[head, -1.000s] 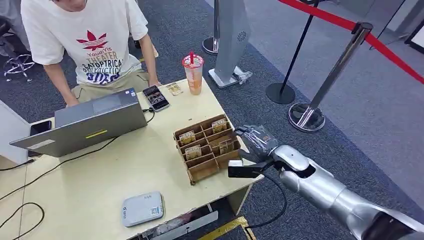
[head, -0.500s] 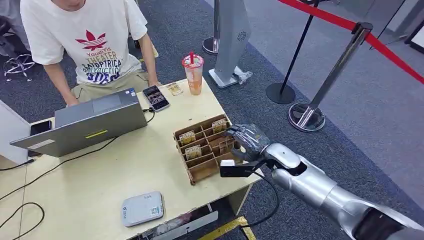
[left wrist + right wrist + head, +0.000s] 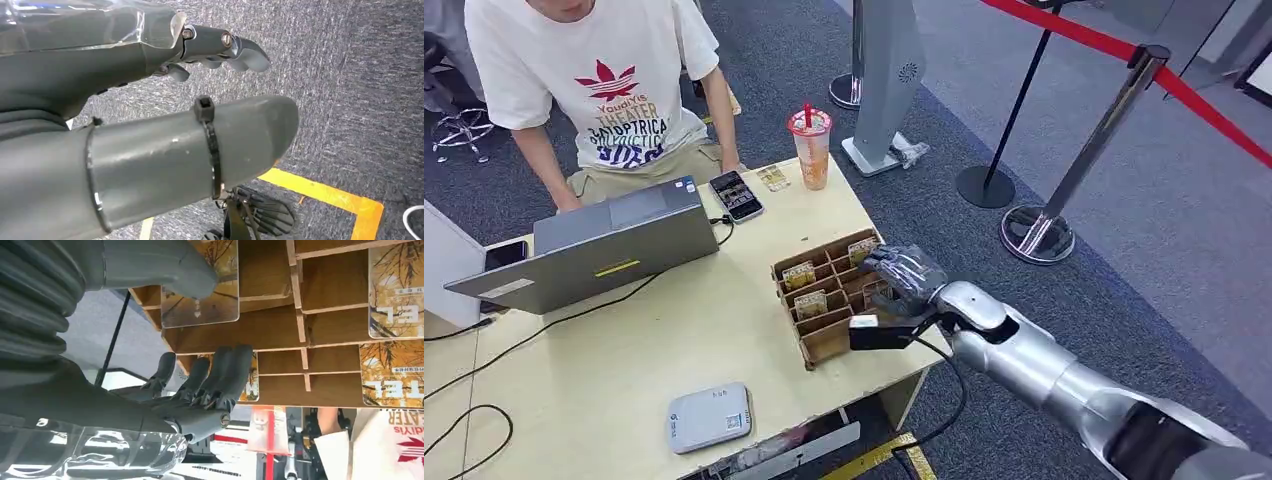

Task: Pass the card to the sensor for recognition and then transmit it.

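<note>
Hovering mid-frame, right hand point(image 3: 902, 277) open over wooden card rack point(image 3: 836, 295), fingers point(image 3: 220, 371) apart around one card point(image 3: 205, 287). Risk: fingers snag dividers, tipping rack, missing card.

High forward-down head view over the table point(image 3: 624, 350); right wrist view close on the shared card rack point(image 3: 829, 290); left wrist view floorward.
</note>
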`<state>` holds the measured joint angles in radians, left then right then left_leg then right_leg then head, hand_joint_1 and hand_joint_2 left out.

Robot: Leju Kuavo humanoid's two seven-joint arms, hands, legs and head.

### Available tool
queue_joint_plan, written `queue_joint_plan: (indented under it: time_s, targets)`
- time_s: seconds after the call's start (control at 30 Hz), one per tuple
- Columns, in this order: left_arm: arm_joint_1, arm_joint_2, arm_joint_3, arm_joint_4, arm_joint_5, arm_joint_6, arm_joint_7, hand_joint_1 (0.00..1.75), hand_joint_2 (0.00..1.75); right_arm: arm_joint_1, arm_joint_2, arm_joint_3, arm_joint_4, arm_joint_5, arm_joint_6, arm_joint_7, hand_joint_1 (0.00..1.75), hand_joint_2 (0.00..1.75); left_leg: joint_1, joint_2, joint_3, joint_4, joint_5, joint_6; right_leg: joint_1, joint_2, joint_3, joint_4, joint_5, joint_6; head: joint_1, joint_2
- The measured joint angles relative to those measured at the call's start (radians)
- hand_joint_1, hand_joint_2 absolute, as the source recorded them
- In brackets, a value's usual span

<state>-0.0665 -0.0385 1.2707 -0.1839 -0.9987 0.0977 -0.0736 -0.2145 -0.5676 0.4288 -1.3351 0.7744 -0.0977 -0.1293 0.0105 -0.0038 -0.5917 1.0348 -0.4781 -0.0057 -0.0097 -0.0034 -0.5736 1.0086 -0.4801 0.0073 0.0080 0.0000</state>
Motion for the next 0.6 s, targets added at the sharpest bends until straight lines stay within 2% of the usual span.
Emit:
queue_joint_plan:
  time_s: [0.47, 0.6]
  targets:
    - [0.000, 0.001, 0.000, 0.000, 0.000, 0.001, 0.006, 0.00, 0.00, 0.011, 0.003, 0.010, 0.019, -0.003, -0.006, 0.004, 0.89, 1.75, 0.000, 0.000, 0.000, 0.000, 0.000, 0.000, 0.000, 0.000, 0.000, 0.000, 0.000, 0.000, 0.000, 0.000]
    - [0.000, 0.002, 0.000, 0.000, 0.001, 0.002, 0.006, 0.00, 0.00, 0.012, 0.003, 0.010, 0.020, -0.006, -0.006, 0.005, 0.96, 1.75, 0.000, 0.000, 0.000, 0.000, 0.000, 0.000, 0.000, 0.000, 0.000, 0.000, 0.000, 0.000, 0.000, 0.000]
